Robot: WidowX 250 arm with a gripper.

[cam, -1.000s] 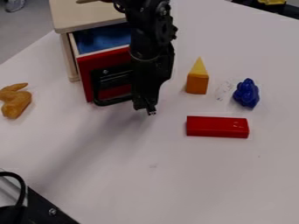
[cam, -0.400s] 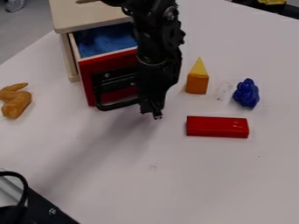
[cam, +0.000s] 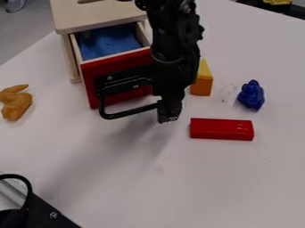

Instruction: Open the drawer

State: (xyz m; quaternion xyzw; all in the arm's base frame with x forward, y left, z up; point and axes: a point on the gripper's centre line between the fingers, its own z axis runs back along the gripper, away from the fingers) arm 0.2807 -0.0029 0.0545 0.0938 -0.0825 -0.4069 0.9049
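"Where's the tabletop (cam: 196, 178) in all this?"

"Under the claw (cam: 168, 116), stretching from it toward the camera."

"And the cabinet (cam: 98, 17)?"

"Up and left of the claw, as the camera sees it. Its red-fronted drawer (cam: 89, 71), also up-left of the claw, stands clearly out, blue inside showing. I'd call the opening largely done; a little more pull may remain, then letting go and backing off."

"Is the claw holding the handle (cam: 128, 112)?"

"The handle's right end meets it, but clenched or released, I can't tell."

"Room to move?"

"Best toward the camera, I'd judge. The red block (cam: 221, 129) is just right of the claw, its near edge the tightest. The orange-and-yellow wedge (cam: 202, 83) is up-right, partly behind the arm, so a swing there could knock it. The blue toy (cam: 251, 95) sits farther right."
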